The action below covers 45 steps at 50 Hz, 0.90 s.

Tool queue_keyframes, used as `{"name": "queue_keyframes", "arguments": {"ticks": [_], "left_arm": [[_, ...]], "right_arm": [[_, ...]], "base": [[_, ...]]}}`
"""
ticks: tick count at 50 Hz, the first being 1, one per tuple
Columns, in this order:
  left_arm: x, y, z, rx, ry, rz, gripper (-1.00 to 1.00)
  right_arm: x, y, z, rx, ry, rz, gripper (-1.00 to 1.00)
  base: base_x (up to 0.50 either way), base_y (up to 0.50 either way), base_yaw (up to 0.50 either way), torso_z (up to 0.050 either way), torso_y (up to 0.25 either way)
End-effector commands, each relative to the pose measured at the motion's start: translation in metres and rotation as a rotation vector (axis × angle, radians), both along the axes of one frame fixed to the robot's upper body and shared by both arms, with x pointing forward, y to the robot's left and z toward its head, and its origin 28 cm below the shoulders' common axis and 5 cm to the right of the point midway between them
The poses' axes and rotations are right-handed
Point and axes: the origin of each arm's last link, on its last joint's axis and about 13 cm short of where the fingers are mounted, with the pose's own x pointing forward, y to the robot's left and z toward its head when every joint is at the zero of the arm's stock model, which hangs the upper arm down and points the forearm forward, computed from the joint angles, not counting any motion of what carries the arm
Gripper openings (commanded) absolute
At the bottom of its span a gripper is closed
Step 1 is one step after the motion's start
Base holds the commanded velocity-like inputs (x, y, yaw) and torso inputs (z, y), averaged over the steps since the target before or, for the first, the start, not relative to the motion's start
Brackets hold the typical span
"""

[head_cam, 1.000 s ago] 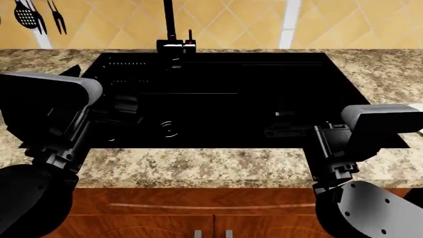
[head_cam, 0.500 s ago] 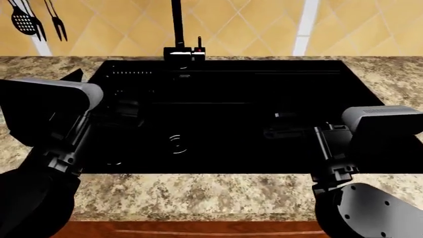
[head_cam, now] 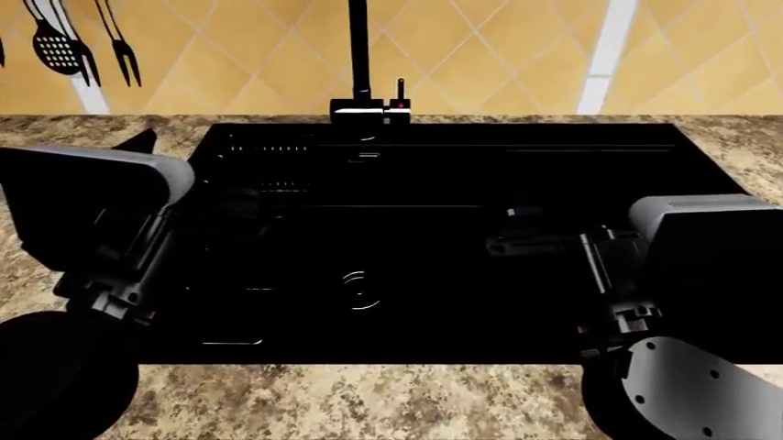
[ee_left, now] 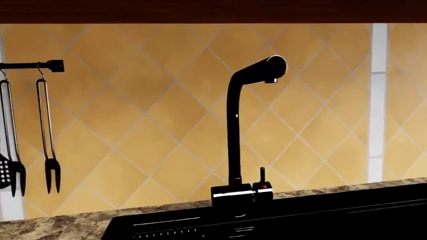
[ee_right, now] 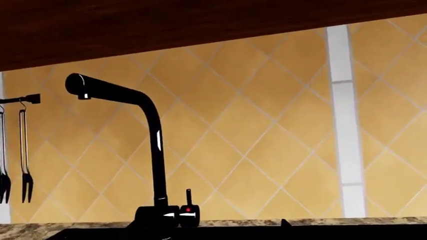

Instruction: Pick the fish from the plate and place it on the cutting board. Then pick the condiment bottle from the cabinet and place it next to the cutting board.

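Both arms over black sink (head_cam: 490, 183), left gripper (head_cam: 238, 211) and right gripper (head_cam: 520, 234) too dark to judge, faucet (head_cam: 361, 64) behind, granite counter (head_cam: 367, 403)

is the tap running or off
Off, as far as the pictures show: no water falls from the faucet spout in either wrist view, and the black sink shows no stream.

open black sink (head_cam: 465, 275), faucet (head_cam: 362, 64) behind

Wall: yellow-orange diamond tiles (ee_right: 267, 130) with a white vertical strip (ee_right: 347, 125)
Tabletop: speckled granite (head_cam: 367, 403)
Sink: black basin (head_cam: 490, 174)
Faucet: black, tall (ee_left: 235, 130)
Utensils: hanging from a rail (ee_left: 30, 65)
Cabinet: dark wood overhead (ee_right: 167, 25)
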Motion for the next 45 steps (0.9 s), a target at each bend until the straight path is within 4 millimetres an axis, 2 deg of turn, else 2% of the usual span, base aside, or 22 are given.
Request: {"name": "queue_keyframes", "arguments": {"ticks": [1,16,21,25,29,33,38,45], "left_arm": [[0.002,-0.001,0.0,0.008,0.004,-0.01,1.0],[0.002,-0.002,0.002,0.005,0.001,-0.013,1.0],[0.002,-0.002,0.002,0.004,0.001,-0.013,1.0],[0.002,-0.001,0.001,0.004,0.003,-0.013,1.0],[0.002,0.0,0.004,0.033,0.009,-0.02,1.0],[0.002,0.004,0.021,0.106,0.025,-0.074,1.0],[0.001,0.01,0.061,0.114,0.041,-0.174,1.0],[0.008,0.012,0.107,0.106,0.065,-0.269,1.0]], "right_arm": [[-0.003,-0.001,0.004,0.017,-0.007,0.002,1.0],[-0.001,0.002,0.003,0.007,0.007,0.015,1.0],[-0.002,0.001,0.003,0.009,0.001,0.009,1.0],[-0.001,0.001,0.001,-0.003,0.027,-0.008,1.0],[-0.004,-0.001,0.011,0.032,0.041,-0.023,1.0],[-0.014,-0.007,0.04,0.088,0.089,0.02,1.0],[-0.022,-0.016,0.076,0.037,0.115,0.042,1.0],[-0.029,-0.023,0.105,0.024,0.207,0.092,1.0]], "base": [[0.12,0.0,0.0,0.0,0.0],[0.09,-0.03,0.0,0.0,0.0],[0.23,-0.44,0.0,0.0,0.0],[0.0,0.0,0.0,0.0,0.0],[0.0,0.0,0.0,0.0,0.0],[0.0,0.0,0.0,0.003,0.0],[0.0,0.0,0.0,0.0,0.0],[0.0,0.0,0.0,0.0,0.0]]}}
